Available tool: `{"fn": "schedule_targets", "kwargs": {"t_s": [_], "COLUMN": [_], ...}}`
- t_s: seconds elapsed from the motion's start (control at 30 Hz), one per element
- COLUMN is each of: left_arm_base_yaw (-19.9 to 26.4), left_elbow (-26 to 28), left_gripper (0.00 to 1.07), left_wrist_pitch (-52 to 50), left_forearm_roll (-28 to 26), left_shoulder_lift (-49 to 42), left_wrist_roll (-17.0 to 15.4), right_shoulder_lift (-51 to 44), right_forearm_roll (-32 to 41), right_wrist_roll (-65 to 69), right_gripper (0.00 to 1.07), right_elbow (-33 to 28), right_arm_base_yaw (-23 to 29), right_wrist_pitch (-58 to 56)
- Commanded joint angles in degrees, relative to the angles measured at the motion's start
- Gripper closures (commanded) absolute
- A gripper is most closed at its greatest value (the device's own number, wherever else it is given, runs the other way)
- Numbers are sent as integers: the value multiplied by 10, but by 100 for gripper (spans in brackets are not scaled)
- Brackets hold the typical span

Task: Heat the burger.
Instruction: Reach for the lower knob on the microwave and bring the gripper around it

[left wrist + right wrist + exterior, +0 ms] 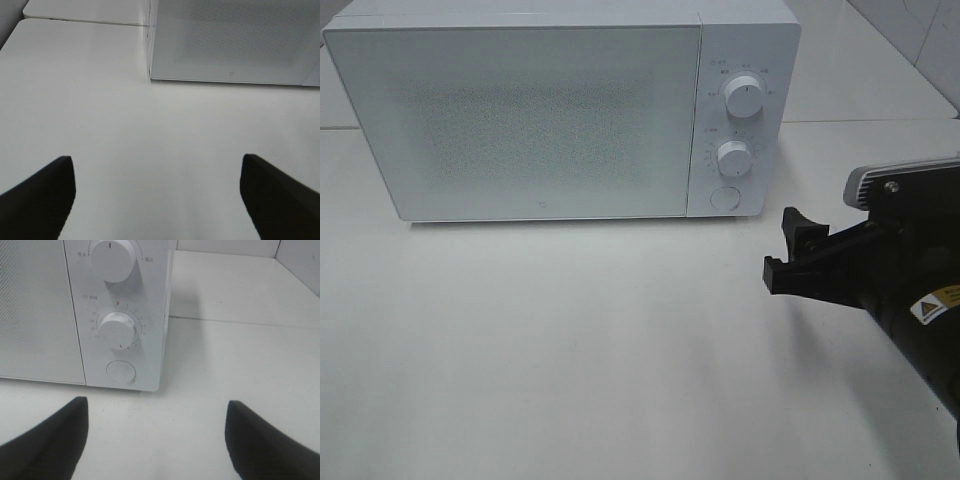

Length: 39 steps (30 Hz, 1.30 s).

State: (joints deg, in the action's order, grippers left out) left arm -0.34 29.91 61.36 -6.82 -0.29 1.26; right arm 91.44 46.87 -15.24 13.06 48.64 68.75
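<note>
The left claw [156, 167] is hanging wide open and empty over open table [100, 100], facing the microwave's [550, 110] shut door. The right claw [782, 243] is gaping empty near its front right corner. The burger is showing nowhere; I cannot tell where it is.

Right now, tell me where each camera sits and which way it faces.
High camera: above the table, looking down at the closed microwave; only the right gripper shows, at the right.
Left wrist: low behind the open left gripper, facing the microwave door's corner.
Right wrist: behind the open right gripper, facing the knobs and round button.
Shared: all see the microwave; high and right wrist views both show the knobs.
</note>
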Motion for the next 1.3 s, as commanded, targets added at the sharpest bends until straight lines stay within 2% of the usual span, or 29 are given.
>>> {"fn": "schedule_targets", "kwargs": {"t_s": [0.03,0.23,0.8,1.13,1.3], "left_arm_base_yaw": [0,0,0,0,0], "left_elbow": [-3,-3,-3,-3,-3], "left_gripper": [25,25,25,25,25], "left_wrist_pitch": [1,1,1,1,1], "left_forearm_roll": [-5,-5,-5,-5,-5], "left_shoulder_lift": [-11,-11,-11,-11,-11], "left_wrist_roll": [1,1,1,1,1], "right_shoulder_lift": [21,42,42,89,123], "right_forearm_roll": [66,74,74,9,-26], "right_wrist_roll": [-18,-41,-32,-30,-29], "right_gripper": [36,36,36,36,36], "right_elbow": [26,50,60,93,128], "right_arm_base_yaw": [41,62,61,0,-33], "right_wrist_pitch": [73,72,77,84,80]}}
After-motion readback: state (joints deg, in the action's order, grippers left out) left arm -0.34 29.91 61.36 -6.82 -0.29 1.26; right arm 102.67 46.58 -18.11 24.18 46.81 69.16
